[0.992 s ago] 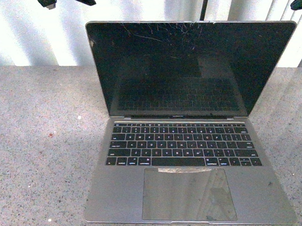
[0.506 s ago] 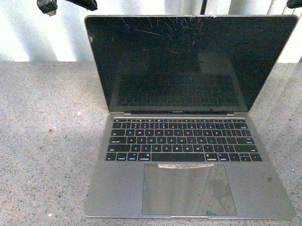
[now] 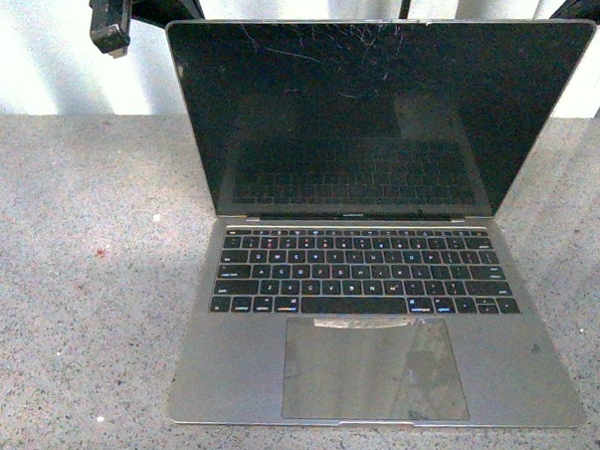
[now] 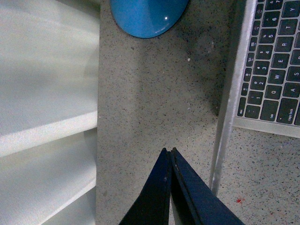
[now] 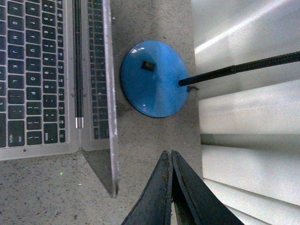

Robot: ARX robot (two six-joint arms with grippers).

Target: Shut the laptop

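The laptop (image 3: 369, 312) stands open on the speckled grey table, its black screen (image 3: 375, 122) upright and scratched near the top, with black keys and a large trackpad in front. My left gripper (image 3: 110, 39) is shut and empty, behind the lid's top left corner. In the left wrist view the shut gripper (image 4: 168, 151) hovers over the table just beside the lid's edge (image 4: 224, 136). My right gripper (image 3: 579, 8) is shut and empty behind the lid's top right corner. In the right wrist view it (image 5: 168, 153) is behind the lid's edge (image 5: 110, 117).
A blue round base (image 5: 154, 79) with a black rod (image 5: 243, 69) stands on the table behind the laptop; it also shows in the left wrist view (image 4: 147, 16). White slatted blinds (image 3: 34, 67) close off the back. The table (image 3: 84, 294) stretches left of the laptop.
Both grippers have come lower behind the lid's top corners. The laptop's screen stands slightly more upright in the front view.
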